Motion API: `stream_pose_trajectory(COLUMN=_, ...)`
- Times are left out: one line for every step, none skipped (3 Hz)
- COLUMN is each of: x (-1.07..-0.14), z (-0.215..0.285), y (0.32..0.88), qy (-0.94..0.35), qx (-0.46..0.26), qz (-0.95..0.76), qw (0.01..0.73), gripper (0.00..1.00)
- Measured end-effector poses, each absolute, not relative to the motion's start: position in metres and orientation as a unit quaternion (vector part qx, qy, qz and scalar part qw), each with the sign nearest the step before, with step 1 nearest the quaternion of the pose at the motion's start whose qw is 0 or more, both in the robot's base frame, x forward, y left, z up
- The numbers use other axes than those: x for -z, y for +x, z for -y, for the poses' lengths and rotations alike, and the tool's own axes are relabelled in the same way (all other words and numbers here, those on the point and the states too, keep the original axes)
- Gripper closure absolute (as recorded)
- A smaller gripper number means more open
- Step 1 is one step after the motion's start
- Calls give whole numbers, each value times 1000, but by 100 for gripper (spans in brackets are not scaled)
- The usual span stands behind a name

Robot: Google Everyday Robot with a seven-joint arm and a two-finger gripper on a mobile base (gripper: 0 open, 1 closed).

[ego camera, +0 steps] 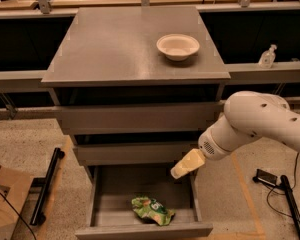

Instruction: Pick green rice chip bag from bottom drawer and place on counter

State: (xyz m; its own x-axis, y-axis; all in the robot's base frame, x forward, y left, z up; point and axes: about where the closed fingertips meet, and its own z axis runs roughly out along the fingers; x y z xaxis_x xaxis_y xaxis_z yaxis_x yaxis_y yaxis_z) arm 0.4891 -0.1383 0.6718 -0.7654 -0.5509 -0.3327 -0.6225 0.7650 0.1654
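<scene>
Far left of the bottom drawer (144, 230), a brown cardboard box (2, 199) sits on the floor, and a black bar (46, 184) lies between the box and the drawer. The drawer is pulled out, and the green rice chip bag (151, 209) lies crumpled on its grey floor, near the front lip and a little right of the middle. Well above the drawer, the grey surface (115, 44) carries a white bowl (178, 46) toward its right side. The gripper (187, 164) hangs over the drawer's back right corner, apart from the bag; I cannot tell whether it is wide or narrow. Its white arm (255, 121) reaches in from the drawer's right.
</scene>
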Motion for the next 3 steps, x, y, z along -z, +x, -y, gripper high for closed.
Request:
stream_pose_trajectory(x=-624, z=122, y=487, qy=-307, qx=-156, qz=-934, qw=97, gripper=0)
stream_pose_trajectory(x=-526, z=91, y=490, qy=-256, qx=-198, qz=-945, qw=47, gripper=0)
stream_pose_trajectory(x=-445, z=74, y=489, qy=-189, qx=-230, qz=-954, qw=25, gripper=0)
